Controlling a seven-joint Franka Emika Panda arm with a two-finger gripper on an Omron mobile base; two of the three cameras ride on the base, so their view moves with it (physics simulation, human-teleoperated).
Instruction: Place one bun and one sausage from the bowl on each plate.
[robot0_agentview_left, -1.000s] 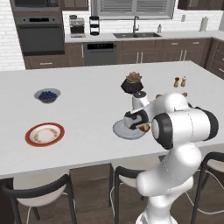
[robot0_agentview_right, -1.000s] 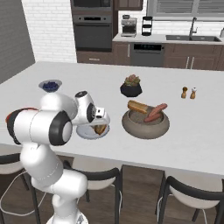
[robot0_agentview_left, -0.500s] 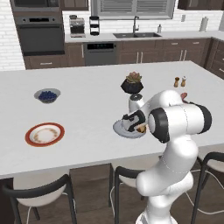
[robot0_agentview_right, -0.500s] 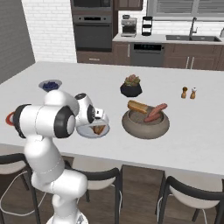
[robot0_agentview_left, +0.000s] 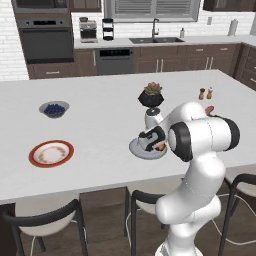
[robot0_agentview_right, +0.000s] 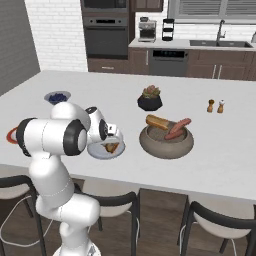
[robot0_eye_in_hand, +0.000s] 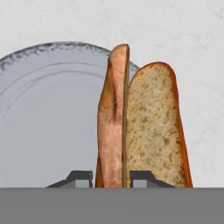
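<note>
Gripper (robot0_eye_in_hand: 111, 177) clamped on one half of a bun (robot0_eye_in_hand: 113, 118) between its jaws, low over the grey plate (robot0_eye_in_hand: 48, 127). The bun's other half lies touching the held half at its 3 o'clock, overhanging the plate's rim.

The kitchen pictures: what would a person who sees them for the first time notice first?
First, the big white arm bent low over the grey plate at the counter's near edge, its gripper shut on a bun hanging over that plate. Next, the brown bowl beside it, holding another bun and two sausages. The orange-rimmed plate lies farther left.
</note>
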